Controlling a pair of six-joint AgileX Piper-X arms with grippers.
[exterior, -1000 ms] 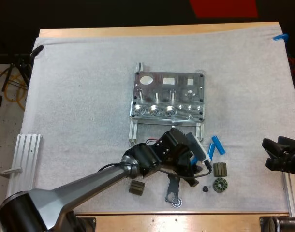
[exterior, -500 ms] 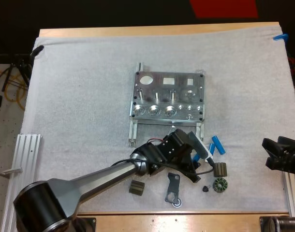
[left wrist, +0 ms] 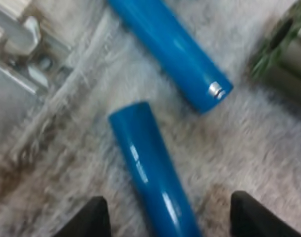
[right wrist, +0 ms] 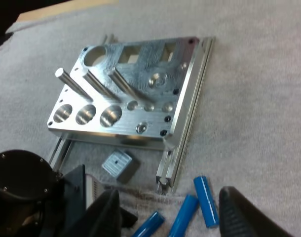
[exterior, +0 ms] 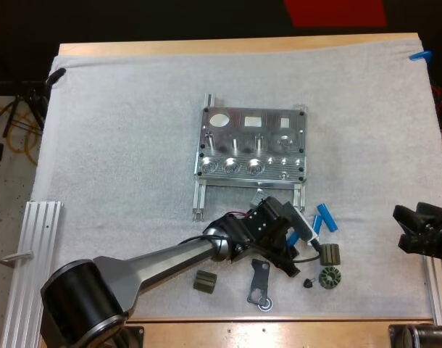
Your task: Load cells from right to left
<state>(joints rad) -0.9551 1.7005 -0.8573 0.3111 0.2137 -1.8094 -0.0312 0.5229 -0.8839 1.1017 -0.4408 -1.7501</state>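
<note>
Below the fixture (exterior: pixel 251 143), lower centre-right, left gripper (left wrist: pixel 170 217) straddles a blue cell (left wrist: pixel 145 168), jaws apart; centre before closing.

A wooden table (exterior: pixel 228 45) shows as a strip along the top of the frame, with a white mat (exterior: pixel 119 145) spread over nearly all of it. Just right of centre on the mat lies a metal fixture (exterior: pixel 252 143), with blue cylinders (exterior: pixel 327 217) close together to its lower right. Along the bottom lie a dark ribbed block (exterior: pixel 205 280), a flat black bracket (exterior: pixel 259 284), a second ribbed block (exterior: pixel 330 254) and a toothed ring (exterior: pixel 329 277), and an aluminium rail (exterior: pixel 34 246) sits at the mat's lower left edge.
</note>
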